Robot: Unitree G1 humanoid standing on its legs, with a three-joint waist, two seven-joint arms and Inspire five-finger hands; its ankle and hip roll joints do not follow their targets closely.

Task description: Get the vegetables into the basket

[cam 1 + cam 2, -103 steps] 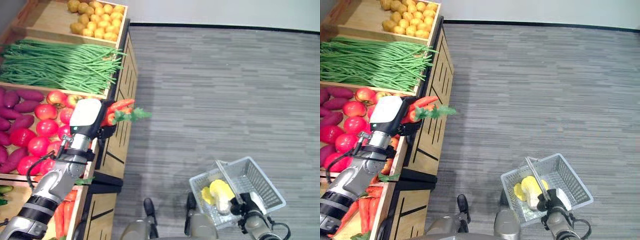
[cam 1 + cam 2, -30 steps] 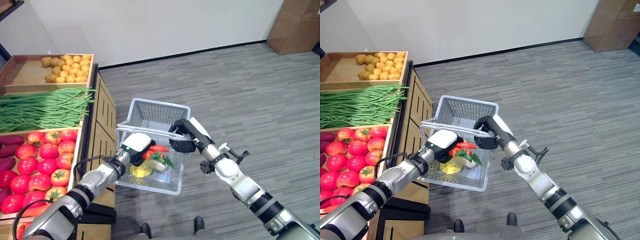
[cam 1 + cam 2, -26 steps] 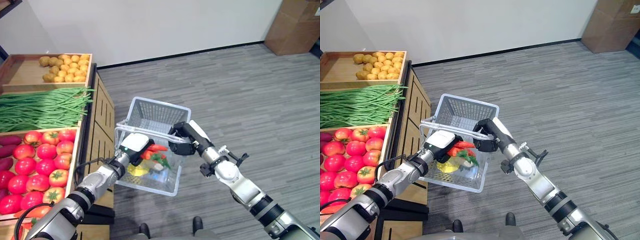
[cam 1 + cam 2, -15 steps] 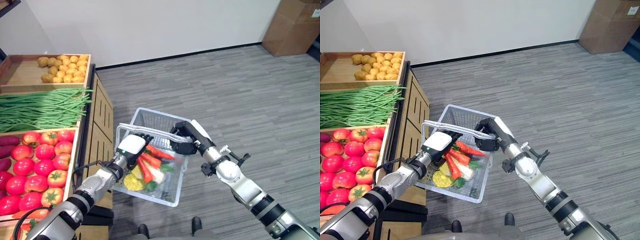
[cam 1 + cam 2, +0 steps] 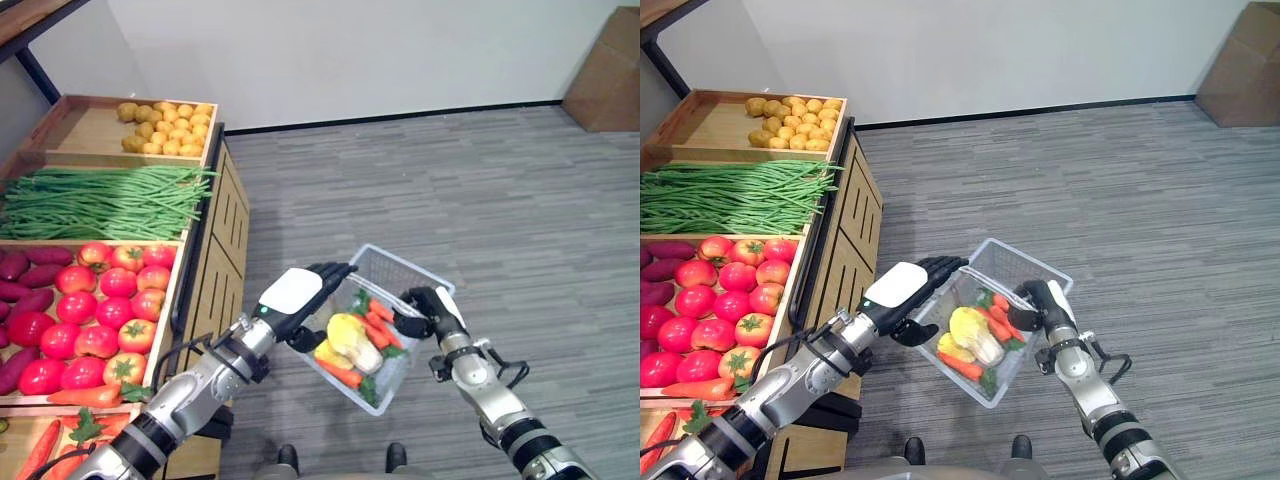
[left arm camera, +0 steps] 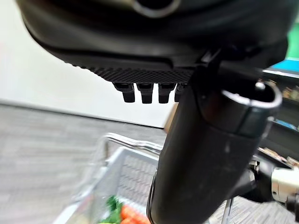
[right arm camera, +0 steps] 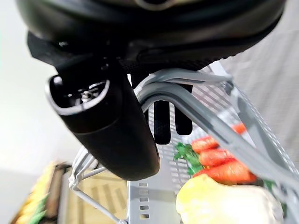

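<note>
At lower centre, your right hand [image 5: 425,312] stays curled round the handle of the basket [image 5: 405,276], carrying it tilted off the floor. Carrots [image 5: 378,324] lie inside; your left hand [image 5: 300,300], fingers straight and empty, hovers at its rim, beside the produce stand [image 5: 215,262].

At centre frame, the right hand [image 5: 1032,300] grips a light grey plastic basket [image 5: 1040,265] holding orange carrots [image 5: 997,327]; the left hand [image 5: 908,292] hovers, fingers straight.
</note>
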